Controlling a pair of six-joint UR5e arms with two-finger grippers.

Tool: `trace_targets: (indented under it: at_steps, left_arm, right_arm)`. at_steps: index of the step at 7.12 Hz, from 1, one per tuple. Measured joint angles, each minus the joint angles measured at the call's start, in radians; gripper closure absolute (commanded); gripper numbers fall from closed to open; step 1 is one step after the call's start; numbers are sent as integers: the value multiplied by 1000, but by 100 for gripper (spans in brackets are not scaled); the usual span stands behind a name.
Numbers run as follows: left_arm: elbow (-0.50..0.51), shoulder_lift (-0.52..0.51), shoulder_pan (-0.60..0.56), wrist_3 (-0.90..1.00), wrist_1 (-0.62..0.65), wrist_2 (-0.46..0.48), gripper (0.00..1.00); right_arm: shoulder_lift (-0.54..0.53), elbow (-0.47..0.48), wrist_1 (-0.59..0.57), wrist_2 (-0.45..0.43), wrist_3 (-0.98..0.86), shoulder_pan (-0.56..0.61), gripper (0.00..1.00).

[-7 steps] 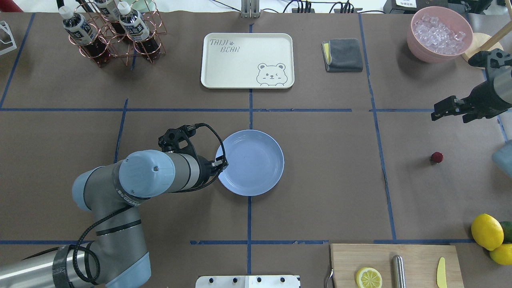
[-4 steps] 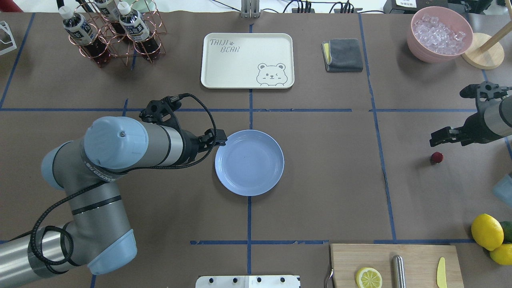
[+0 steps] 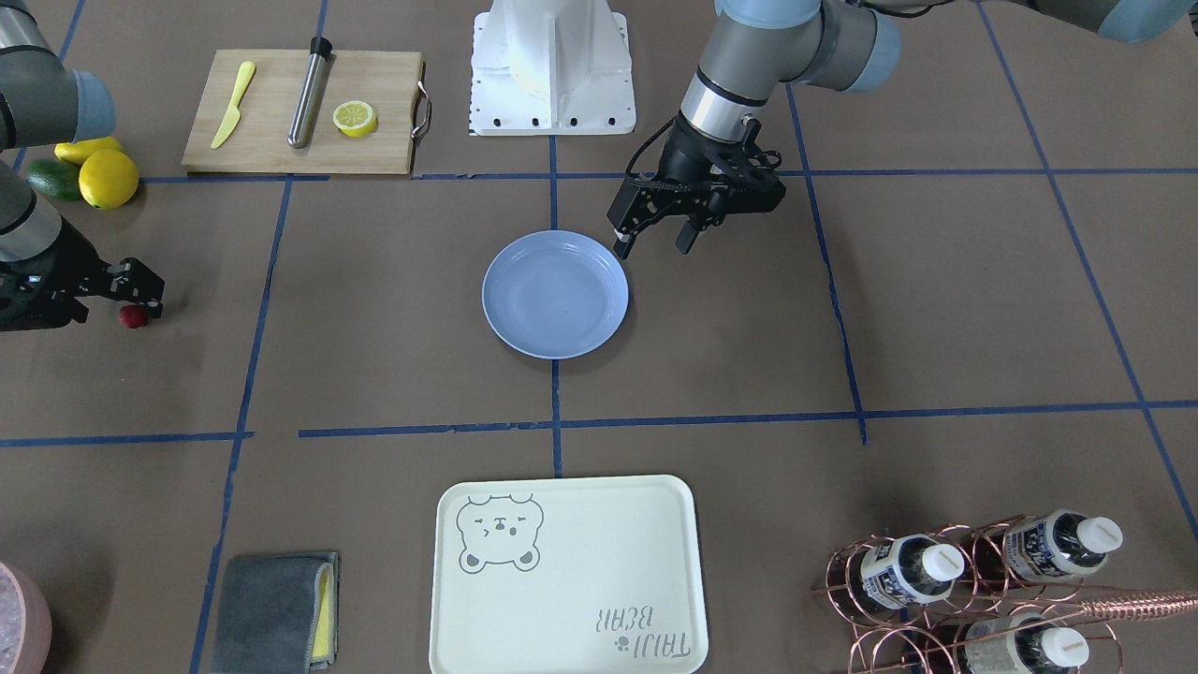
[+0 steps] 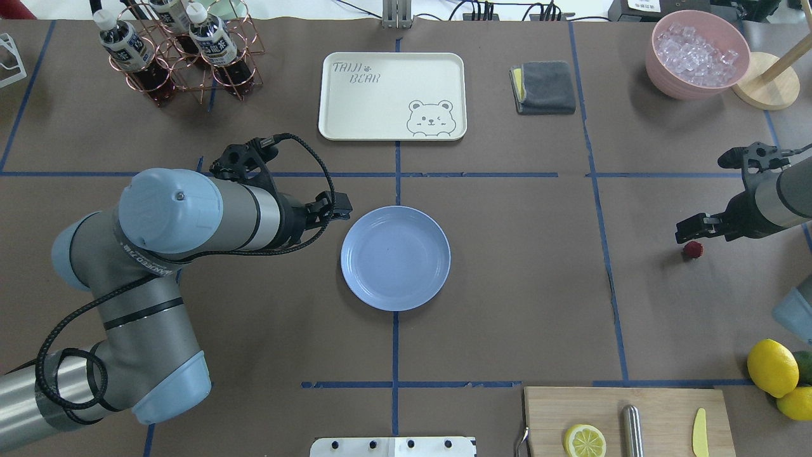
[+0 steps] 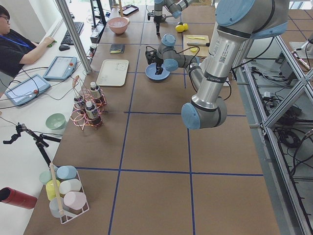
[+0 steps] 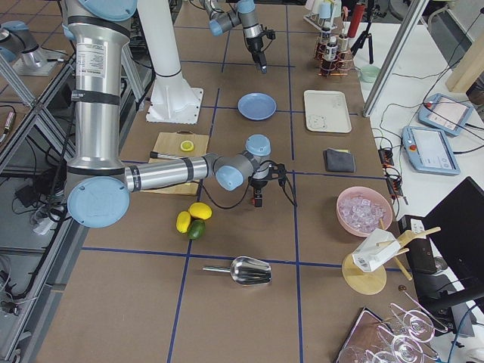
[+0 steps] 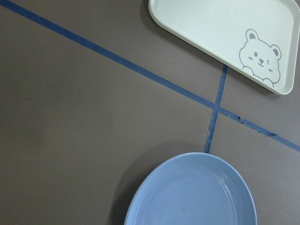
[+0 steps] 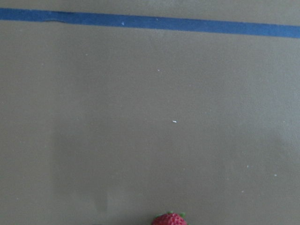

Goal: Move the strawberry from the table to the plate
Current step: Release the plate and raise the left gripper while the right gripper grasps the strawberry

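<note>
The strawberry (image 4: 693, 249) is a tiny dark-red berry lying on the brown paper table (image 4: 507, 285) at the right side. It also shows at the bottom edge of the right wrist view as a red strawberry (image 8: 169, 219). My right gripper (image 4: 685, 230) hovers just beyond the berry, open, with nothing between its fingers. The light-blue plate (image 4: 395, 258) sits empty at the table's centre. My left gripper (image 3: 654, 241) hangs open beside the plate's rim (image 3: 618, 271), apart from it and holding nothing.
A cream bear tray (image 4: 392, 95) lies behind the plate, with a grey cloth (image 4: 543, 87) and a pink bowl of ice (image 4: 698, 54) to its right. Lemons (image 4: 772, 367) and a cutting board (image 4: 660, 406) lie at the near right. A bottle rack (image 4: 177, 51) stands far left.
My left gripper has drawn back off the plate's rim, up and to the left. My right gripper has come nearer and lower, ending close over the strawberry.
</note>
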Motion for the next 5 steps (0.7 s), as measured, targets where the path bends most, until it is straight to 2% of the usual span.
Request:
trace_targets:
  at_steps: [3, 4, 5]
  left_arm:
    - [-1, -1, -1, 0, 1, 0, 0]
    - [-1, -1, 0, 0, 1, 0, 0]
    - [-1, -1, 0, 0, 0, 0, 0]
  right_arm:
    - [1, -5, 5, -1, -1, -4, 23]
    - [0, -5, 5, 0, -1, -6, 33]
    - [0, -5, 5, 0, -1, -8, 57]
